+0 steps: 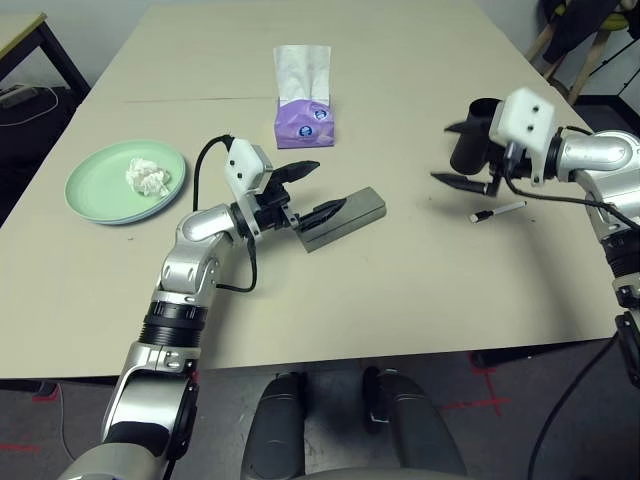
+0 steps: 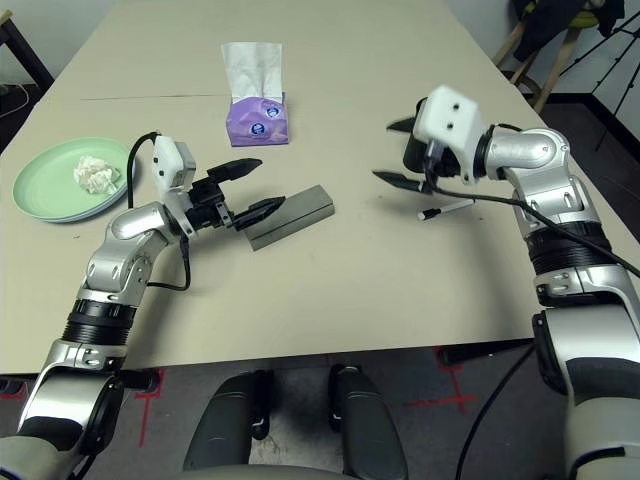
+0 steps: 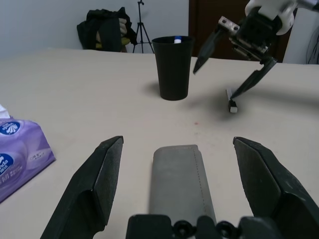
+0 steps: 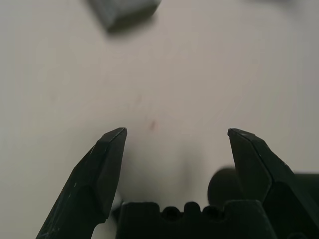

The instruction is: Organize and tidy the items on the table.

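Beige table (image 1: 400, 90) | left end effector (image 1: 312, 190) wide open, straddling grey case (image 1: 350, 214) | right end effector (image 1: 458, 153) wide open, empty

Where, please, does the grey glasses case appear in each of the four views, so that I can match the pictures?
Left eye view: the grey glasses case lies mid-table, below the purple tissue box.
Right eye view: left of centre.
Left wrist view: low centre, between the open left tool's fingers.
Right wrist view: one end at the upper edge.
Shared landmark: the black cup.
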Available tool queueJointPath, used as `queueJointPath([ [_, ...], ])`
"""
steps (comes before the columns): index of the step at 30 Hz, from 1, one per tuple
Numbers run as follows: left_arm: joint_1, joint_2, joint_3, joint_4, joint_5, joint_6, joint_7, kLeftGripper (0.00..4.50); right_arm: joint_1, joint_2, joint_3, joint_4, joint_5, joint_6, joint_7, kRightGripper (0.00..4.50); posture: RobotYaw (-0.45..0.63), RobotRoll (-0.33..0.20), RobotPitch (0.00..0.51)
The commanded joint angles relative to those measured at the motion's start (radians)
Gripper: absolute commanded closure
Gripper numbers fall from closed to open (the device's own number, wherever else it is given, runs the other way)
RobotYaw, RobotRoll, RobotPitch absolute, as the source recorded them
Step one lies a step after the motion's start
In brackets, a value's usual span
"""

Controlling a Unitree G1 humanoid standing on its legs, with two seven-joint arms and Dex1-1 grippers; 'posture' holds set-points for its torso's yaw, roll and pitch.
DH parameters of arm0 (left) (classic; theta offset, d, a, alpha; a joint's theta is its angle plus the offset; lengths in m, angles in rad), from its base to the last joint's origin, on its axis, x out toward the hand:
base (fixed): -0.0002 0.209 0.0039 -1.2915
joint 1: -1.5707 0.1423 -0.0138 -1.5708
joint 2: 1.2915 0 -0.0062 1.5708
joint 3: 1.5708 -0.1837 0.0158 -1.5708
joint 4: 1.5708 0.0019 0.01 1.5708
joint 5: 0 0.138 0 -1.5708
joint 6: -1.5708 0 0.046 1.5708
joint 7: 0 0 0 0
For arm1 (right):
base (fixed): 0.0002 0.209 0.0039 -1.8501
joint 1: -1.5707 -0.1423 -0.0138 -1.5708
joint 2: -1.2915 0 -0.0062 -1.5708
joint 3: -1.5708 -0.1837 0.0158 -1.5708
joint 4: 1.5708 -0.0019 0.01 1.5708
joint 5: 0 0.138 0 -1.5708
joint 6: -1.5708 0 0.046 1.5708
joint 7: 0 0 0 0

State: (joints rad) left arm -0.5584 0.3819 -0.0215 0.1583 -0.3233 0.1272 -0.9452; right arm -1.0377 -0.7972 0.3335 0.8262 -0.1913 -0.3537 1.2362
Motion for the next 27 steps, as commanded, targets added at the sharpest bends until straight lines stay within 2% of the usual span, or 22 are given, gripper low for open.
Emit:
queueJointPath([
  [1,0.016,0.011,-0.024,-0.031,0.015,0.005,-0.001,0.0,-0.096,-0.003,0.082,0.139,-0.121,-0.104,0.047,0.04,0.11,0.0,0.182],
  [5,0.024,0.015,-0.028,-0.047,0.017,0.026,0.008,0.0,-0.183,0.012,0.141,0.251,-0.204,-0.188,0.08,0.04,0.13,0.0,0.186],
  [13,0.054,0.045,-0.046,-0.084,0.005,0.046,-0.041,0.0,-0.258,0.006,0.251,0.363,-0.387,-0.286,0.06,0.04,0.14,0.0,0.202],
  [21,0.061,0.092,-0.089,-0.084,0.027,0.08,-0.082,0.0,-0.276,0.047,0.258,0.406,-0.434,-0.316,0.022,0.04,0.15,0.0,0.207],
  [27,0.061,0.09,-0.083,-0.09,0.013,0.076,-0.075,0.0,-0.27,0.066,0.253,0.419,-0.441,-0.322,0.023,0.04,0.16,0.0,0.206],
])
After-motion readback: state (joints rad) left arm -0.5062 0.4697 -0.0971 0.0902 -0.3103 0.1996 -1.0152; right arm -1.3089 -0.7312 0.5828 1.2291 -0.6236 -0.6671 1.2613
